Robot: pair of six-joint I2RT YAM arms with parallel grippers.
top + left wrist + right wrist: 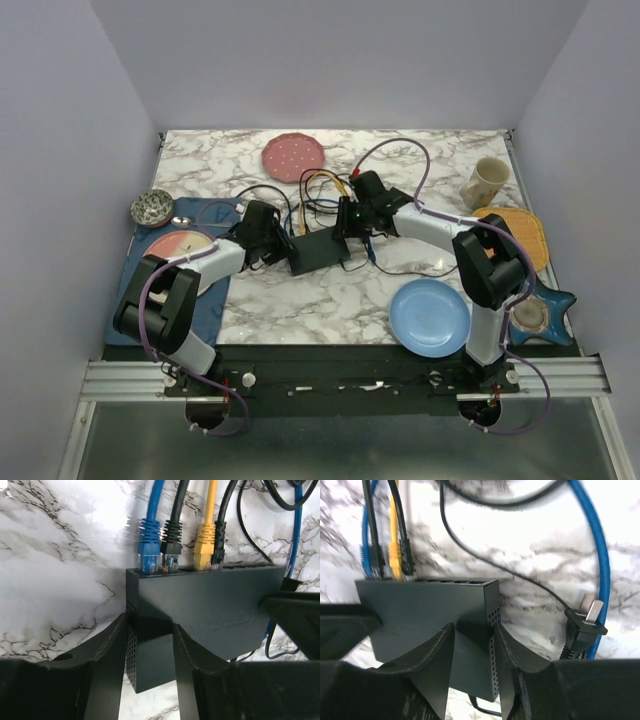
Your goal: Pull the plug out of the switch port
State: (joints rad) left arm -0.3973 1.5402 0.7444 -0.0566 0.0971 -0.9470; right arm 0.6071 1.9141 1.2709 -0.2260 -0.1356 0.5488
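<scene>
Trainee: Why are both arms on the switch when only a plug has to come out?

Tech: Bracing, I'd judge. A light box would slide with the cable. At the bottom of the left wrist view, the left tool (148, 622) has its fingers (107, 665) spread, with the perforated end of the switch (210, 600) between them. The right tool (473, 627) straddles the other end the same way, low in its own view.

Trainee: Clamped, or only around it?

Tech: I can't tell for either. The fingers are apart and close against the box, but no view shows whether they press on it.

Trainee: Where does the switch lie?

Tech: Flat on the marble surface (300, 310), at the centre of the top view between the two wrists, with its sockets along the far edge.

Trainee: And past that edge?

Tech: Four plugs are seated side by side: a blue plug (149, 545), black plug (172, 542), yellow plug (205, 545) and thin black plug (218, 545). None is out and neither tool touches one. I can't say which one the task means.

Trainee: What's the pronged thing at the right of the right wrist view?

Tech: That's a loose power plug (585, 617) lying on the surface beside a blue cable (600, 555). It isn't in any port. One tool would have to leave the box and reach a plug's latch.
</scene>
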